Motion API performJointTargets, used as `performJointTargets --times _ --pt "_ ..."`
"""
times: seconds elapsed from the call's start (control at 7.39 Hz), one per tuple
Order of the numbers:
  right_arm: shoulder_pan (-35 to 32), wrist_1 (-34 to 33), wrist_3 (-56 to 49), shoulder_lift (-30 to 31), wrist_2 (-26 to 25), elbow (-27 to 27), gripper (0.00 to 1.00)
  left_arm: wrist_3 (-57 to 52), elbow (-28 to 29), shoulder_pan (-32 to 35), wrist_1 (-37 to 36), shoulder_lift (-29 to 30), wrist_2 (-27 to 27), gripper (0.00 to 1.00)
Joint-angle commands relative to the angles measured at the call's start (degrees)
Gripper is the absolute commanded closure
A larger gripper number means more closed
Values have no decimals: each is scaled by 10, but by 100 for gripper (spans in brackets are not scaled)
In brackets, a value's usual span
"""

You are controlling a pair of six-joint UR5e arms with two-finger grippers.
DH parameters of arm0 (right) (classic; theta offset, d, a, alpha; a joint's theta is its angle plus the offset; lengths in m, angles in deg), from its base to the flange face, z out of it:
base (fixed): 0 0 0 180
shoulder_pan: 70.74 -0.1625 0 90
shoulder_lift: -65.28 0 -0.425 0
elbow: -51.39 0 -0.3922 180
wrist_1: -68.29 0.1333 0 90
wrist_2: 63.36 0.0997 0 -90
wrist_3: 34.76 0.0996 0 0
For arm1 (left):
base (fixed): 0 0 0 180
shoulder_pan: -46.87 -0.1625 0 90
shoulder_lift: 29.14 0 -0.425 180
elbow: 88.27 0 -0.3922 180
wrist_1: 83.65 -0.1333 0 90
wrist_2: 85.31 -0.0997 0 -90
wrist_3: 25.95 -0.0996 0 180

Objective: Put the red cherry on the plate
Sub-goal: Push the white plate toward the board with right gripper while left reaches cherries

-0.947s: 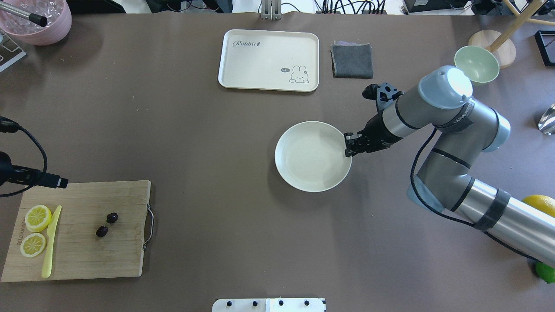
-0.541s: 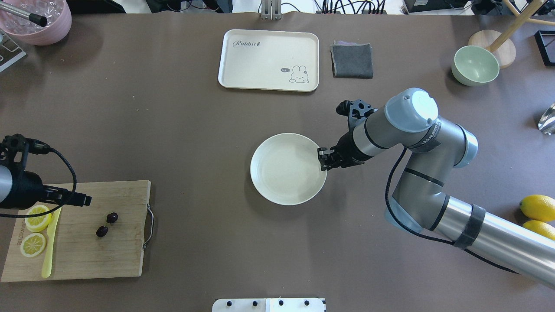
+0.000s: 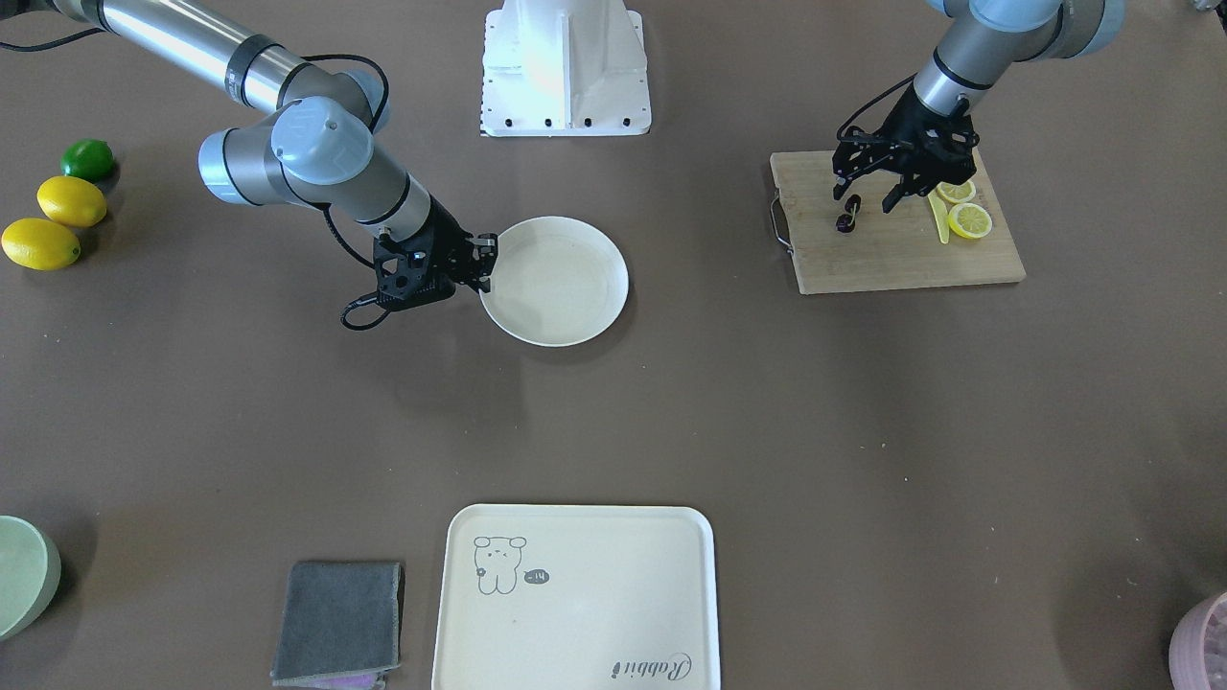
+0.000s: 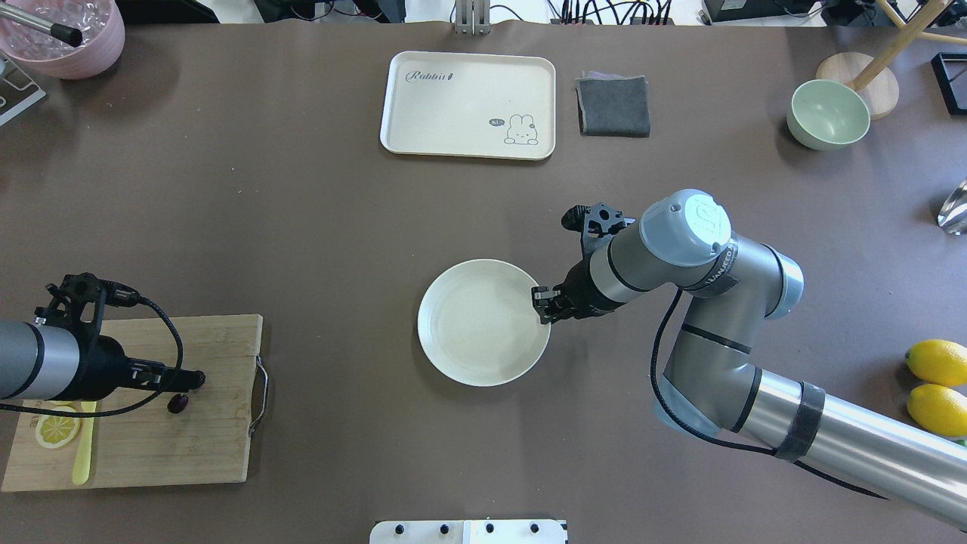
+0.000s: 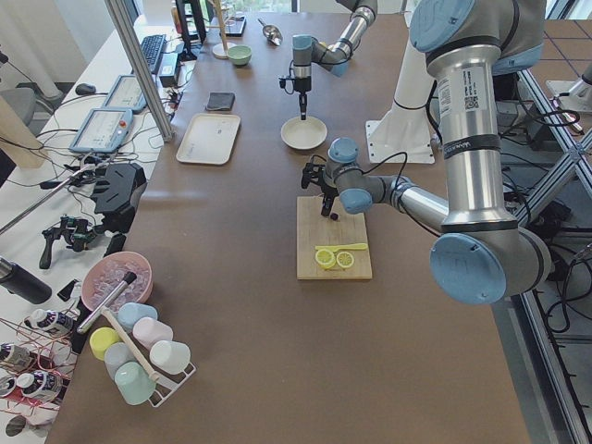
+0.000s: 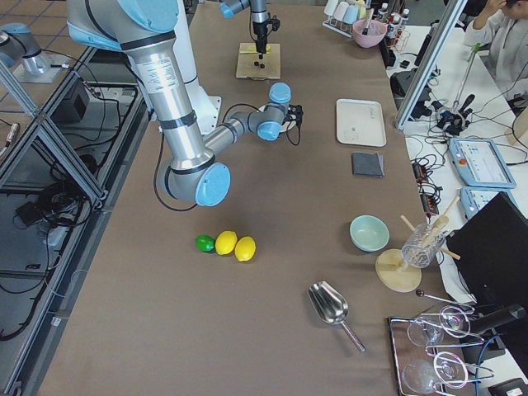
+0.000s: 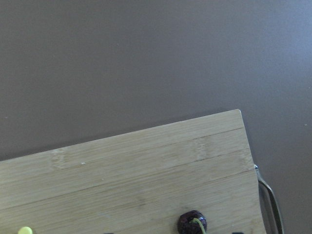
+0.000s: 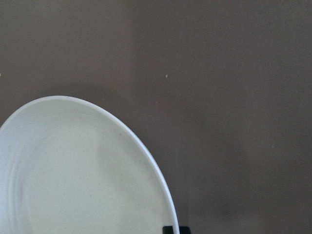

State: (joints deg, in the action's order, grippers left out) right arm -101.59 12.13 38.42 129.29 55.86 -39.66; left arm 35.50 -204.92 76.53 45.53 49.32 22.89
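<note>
**Cherry on board under open left jaws; right jaws clamped on plate rim**

Front-facing cam tells most. The left jaws are spread wide, tips down, w/ nothing held. They hang just over the red cherry (image 3: 846,215), which lies on the cutting board (image 3: 901,257) nr its handle end. Can't tell if a tip touches the fruit.

Overhead cam sees those jaws edge-on, so the spread doesn't show there. They also cover one fruit, so only one dark bead is visible. Left wrist cam adds detail: a glossy, near-black round fruit w/ thin green stem at the bottom edge, straight pale wood grain, and a bent metal wire handle (image 7: 265,195).

The right jaws are closed on the rim of the plate (image 4: 476,325), on the side toward the right arm (image 4: 642,261). Both exterior cams show black tips pinching that rim. Right wrist cam gives only the smooth, faintly speckled cream curve and a scrap of black tip. Can't tell if the plate is lifted or resting. It's mid-tabletop (image 4: 302,227), well apart from the board.

Plate is round, shallow and matte w/ a raised rim. Tabletop is flat matte brown. At the board's far end from the handle are lemon slices (image 3: 970,220) and a flat yellow knife (image 4: 81,453). The rounded-rect cream tray (image 4: 468,106) has a cartoon animal, w/ a folded grey cloth (image 4: 613,106) just beside it.

Side cams show both jaws too small to judge.
</note>
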Motion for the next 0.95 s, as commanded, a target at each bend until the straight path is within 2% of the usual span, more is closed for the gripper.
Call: performJointTargets --times 0.0,0.41,0.54,0.68,0.81 --pt "7 1 2 -1 -2 -3 100 1 4 -5 -1 2 -2 35" --pt "10 1 8 -2 -1 -7 100 0 19 -8 -1 13 -3 49" --pt "10 1 11 -3 -1 -10 100 0 20 -8 0 14 -2 60" --pt "10 1 11 -2 -3 -11 16 0 20 -8 0 14 -2 74" --pt "11 0 13 -1 -32 -19 0 1 20 -8 0 13 -2 82"
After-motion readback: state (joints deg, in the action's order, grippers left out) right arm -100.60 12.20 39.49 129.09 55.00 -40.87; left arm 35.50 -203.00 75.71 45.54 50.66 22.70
